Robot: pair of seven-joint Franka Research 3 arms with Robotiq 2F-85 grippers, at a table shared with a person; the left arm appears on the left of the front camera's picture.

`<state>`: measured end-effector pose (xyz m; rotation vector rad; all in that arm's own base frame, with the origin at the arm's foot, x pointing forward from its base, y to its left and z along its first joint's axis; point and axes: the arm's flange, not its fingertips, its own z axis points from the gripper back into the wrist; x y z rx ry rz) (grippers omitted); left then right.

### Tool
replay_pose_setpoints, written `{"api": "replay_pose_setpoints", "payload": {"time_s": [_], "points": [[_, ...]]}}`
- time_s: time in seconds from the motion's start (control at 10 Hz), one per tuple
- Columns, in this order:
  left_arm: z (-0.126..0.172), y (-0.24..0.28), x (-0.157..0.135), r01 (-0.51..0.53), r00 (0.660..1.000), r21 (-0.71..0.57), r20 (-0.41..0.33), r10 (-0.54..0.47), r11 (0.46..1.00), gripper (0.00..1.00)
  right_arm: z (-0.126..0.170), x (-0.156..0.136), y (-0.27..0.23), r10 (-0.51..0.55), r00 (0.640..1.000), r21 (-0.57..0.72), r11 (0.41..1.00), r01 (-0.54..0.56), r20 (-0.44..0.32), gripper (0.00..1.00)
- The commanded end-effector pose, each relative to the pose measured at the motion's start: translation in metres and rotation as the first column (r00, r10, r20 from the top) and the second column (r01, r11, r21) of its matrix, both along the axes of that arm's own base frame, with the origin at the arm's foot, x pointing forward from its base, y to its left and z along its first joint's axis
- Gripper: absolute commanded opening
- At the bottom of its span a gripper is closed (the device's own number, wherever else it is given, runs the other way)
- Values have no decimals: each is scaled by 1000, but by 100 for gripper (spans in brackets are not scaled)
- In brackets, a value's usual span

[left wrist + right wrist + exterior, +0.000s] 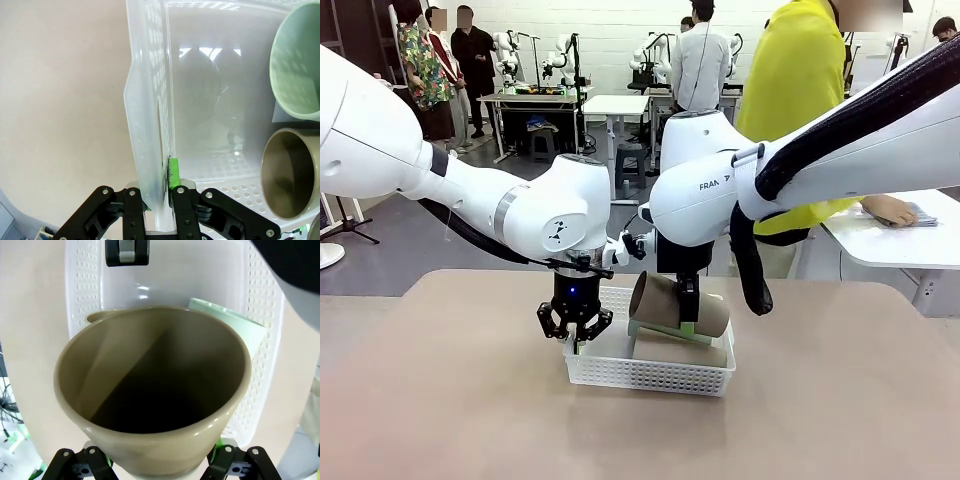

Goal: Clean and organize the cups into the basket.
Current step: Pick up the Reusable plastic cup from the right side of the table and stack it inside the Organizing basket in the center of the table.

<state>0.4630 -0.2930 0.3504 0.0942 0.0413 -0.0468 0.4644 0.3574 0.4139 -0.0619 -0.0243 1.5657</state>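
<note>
I am pinching the basket [650,375] wall with the left gripper [574,338] closed while the right gripper [687,325], part-open, is gripping a tan cup [675,303]; next, lowering beside the mint cup [297,65].

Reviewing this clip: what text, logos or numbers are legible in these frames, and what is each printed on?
"FRAN": on the white shell of the right arm, front view; the rest of the word is hidden at the arm's white joint.
A small dark round emblem on the left arm: a mark, no letters readable.
The cups and the basket: no print visible.
</note>
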Motion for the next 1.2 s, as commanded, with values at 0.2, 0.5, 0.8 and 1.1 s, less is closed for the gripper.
{"api": "replay_pose_setpoints", "payload": {"time_s": [0.2,0.5,0.8,1.1], "points": [[1,1,0,15,1000,7,8,-15,1000,3,-1,-1,-1,-37,999,-2,999,37,14,83],[1,1,0,15,1000,7,8,-15,1000,3,-2,-3,-10,-36,999,60,998,35,20,83],[1,1,0,15,1000,7,8,-15,1000,3,0,-3,-16,-38,999,110,993,34,35,83],[1,1,0,15,1000,7,8,-15,1000,3,-4,-3,-21,-42,999,124,992,39,23,83]]}}
